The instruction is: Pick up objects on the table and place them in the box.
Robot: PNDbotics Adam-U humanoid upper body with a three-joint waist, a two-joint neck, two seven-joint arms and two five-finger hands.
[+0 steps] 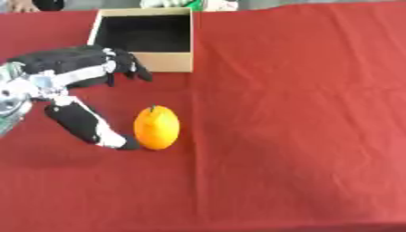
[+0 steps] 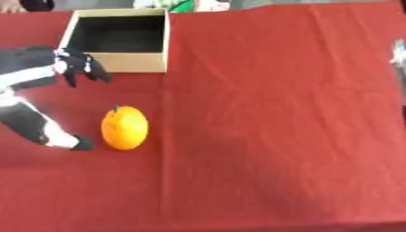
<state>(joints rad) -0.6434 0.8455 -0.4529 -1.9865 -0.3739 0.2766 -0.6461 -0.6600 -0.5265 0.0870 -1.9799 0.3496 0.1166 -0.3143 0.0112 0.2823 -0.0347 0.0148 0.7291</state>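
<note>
Lay on the red tablecloth (image 1: 301, 113), toward the left of the table: an orange fruit (image 1: 156, 127) with a small dark stem at its top, resting on the cloth and held by nothing.

Reached in from the left edge, the left hand (image 1: 67, 74), black with pale segments. Was spread wide, fingers (image 1: 131, 68) relaxed and only slightly bent, pointing right, near the front wall of the box. Stretched down and to the right, the thumb (image 1: 91, 124), its tip just beside the fruit's left side (touching or a hair apart, could not tell). Gripped nothing.

Stood at the back of the table, left of centre, beyond the fruit: an open cardboard box (image 1: 184, 62), tan walls, dark inside. Sat well apart from the fruit, with bare cloth between.

Showed only as a small pale blur at the right edge of the right eye view, something (perhaps the right hand; could not tell, nor its fingers).
</note>
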